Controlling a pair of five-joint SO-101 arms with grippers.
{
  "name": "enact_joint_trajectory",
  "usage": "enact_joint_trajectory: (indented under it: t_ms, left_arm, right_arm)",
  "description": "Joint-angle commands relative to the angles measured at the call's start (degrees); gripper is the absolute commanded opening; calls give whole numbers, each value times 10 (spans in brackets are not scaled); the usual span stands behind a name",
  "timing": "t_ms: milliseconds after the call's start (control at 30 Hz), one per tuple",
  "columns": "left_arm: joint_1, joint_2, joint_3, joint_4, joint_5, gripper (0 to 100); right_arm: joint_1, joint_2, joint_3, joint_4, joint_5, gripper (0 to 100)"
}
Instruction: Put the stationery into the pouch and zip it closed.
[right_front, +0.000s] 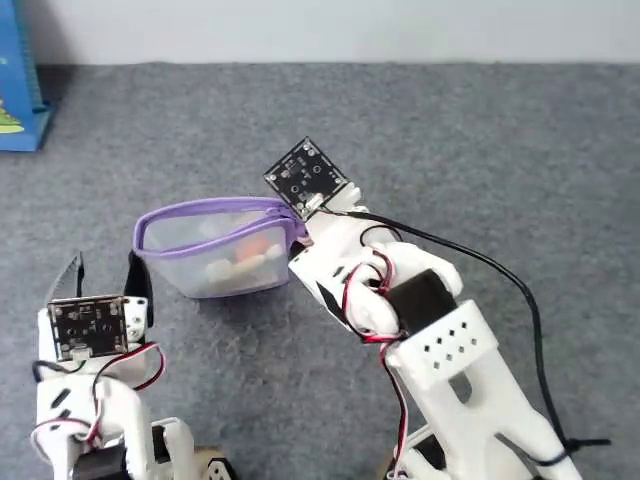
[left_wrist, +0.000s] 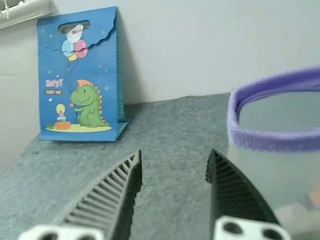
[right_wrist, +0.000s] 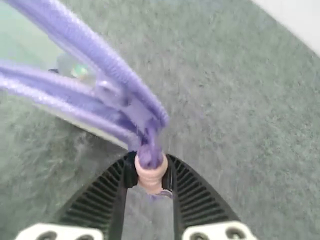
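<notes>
A clear pouch (right_front: 215, 262) with a purple zipper rim (right_front: 210, 210) stands on the grey carpet, its mouth open. Orange and white stationery (right_front: 245, 255) lies inside it. My right gripper (right_front: 300, 238) is at the pouch's right end. In the right wrist view this gripper (right_wrist: 149, 167) is shut on a pink bead (right_wrist: 150, 172) hanging from the purple zipper tape (right_wrist: 100, 65). My left gripper (right_front: 105, 272) stands open just off the pouch's left end, holding nothing. Its wrist view shows the left gripper (left_wrist: 172, 157) beside the pouch (left_wrist: 275, 125).
A blue gift bag (right_front: 18, 90) with a dinosaur print (left_wrist: 80, 75) stands at the far left against the white wall. Grey carpet (right_front: 480, 150) stretches to the right and behind the pouch.
</notes>
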Motion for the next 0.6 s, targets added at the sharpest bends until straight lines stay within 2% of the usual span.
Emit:
enact_joint_trajectory:
  t_ms: [0, 200, 400, 567]
  left_arm:
    - [59, 3, 3, -40, 25, 203]
    - [89, 4, 26, -124, 69, 205]
    - [178, 4, 54, -180, 69, 206]
    - [217, 4, 58, -206, 69, 207]
  right_arm:
    - [-27, -58, -42, 29, 4, 9]
    - [-73, -135, -42, 110, 49, 9]
    - [-110, -187, -42, 167, 77, 9]
    - [-152, -215, -42, 209, 97, 9]
